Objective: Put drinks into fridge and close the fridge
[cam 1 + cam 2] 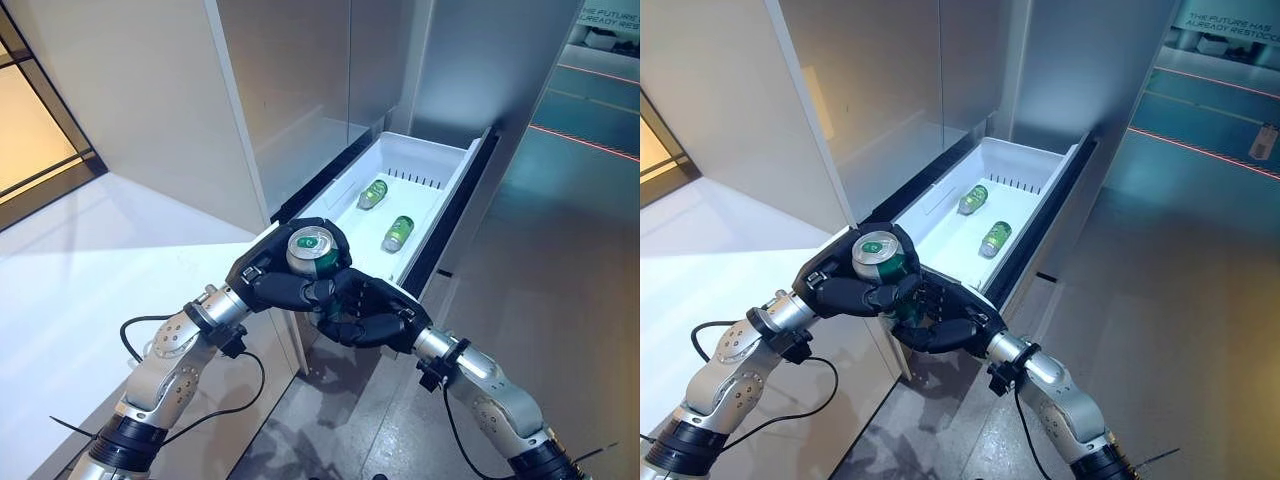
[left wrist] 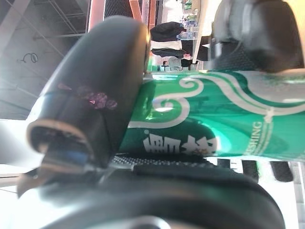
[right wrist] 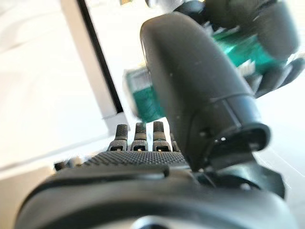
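A green drink can (image 1: pixel 310 248) stands upright, silver top up, over the near left corner of the open white fridge drawer (image 1: pixel 462 160). My left hand (image 1: pixel 268 282) is curled round it from the left; its wrist view shows the thumb (image 2: pixel 90 105) against the can's side (image 2: pixel 214 124). My right hand (image 1: pixel 370 315) comes in from below and to the right. Its fingers are spread open by the can's lower part (image 3: pixel 145 98), with the thumb (image 3: pixel 195 95) across it. Two more green cans (image 1: pixel 373 193) (image 1: pixel 397 233) lie on their sides inside the drawer.
The drawer sticks out from a tall grey fridge front (image 1: pixel 300 90). A white counter (image 1: pixel 90 270) runs along the left. Grey floor (image 1: pixel 560 270) lies to the right of the drawer.
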You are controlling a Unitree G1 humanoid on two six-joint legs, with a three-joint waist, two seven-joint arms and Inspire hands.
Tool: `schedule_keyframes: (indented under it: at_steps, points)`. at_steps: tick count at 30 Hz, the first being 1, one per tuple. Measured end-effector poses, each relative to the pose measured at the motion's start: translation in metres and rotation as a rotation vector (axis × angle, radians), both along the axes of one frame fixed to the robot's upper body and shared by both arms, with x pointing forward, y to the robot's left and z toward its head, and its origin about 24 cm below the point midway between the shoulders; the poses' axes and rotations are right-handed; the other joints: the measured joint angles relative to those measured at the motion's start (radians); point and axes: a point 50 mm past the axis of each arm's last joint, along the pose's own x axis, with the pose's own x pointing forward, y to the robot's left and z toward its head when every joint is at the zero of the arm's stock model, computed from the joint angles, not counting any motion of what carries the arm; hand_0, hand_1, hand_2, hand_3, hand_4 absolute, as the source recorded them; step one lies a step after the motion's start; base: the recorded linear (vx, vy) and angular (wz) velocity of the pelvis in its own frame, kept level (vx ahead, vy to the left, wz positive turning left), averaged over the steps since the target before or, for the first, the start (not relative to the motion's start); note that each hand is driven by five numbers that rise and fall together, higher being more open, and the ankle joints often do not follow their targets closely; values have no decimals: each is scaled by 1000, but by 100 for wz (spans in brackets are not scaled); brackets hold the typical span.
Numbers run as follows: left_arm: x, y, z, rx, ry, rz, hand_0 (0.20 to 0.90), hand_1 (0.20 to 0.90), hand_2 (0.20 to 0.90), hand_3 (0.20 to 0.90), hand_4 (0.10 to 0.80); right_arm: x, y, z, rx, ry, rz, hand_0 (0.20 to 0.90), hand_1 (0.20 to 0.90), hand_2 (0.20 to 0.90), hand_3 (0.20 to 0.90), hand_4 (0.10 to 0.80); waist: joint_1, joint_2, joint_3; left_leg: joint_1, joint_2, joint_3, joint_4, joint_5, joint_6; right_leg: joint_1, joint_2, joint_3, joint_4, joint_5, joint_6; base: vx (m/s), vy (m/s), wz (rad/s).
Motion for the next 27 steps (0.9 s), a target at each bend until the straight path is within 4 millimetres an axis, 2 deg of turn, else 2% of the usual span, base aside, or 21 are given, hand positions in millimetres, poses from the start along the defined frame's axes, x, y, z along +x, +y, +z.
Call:
schedule_keyframes:
  at_steps: [14,27]
  points:
    - [-3,-7,-9,54,51,-23,300,300,300,200,100,2,0,1,-61,76,86,900,900,900,900,800,24,0,0,-1,-1,-2,0,0,0,0,0,-2,0,0,0,0,0,0]
    - [-2,-8,-11,-13,107,-8,300,300,300,200,100,1,3,0,-41,109,104,900,900,900,900,800,32,0,0,-1,-1,-2,0,0,0,1,0,-2,0,0,0,0,0,0]
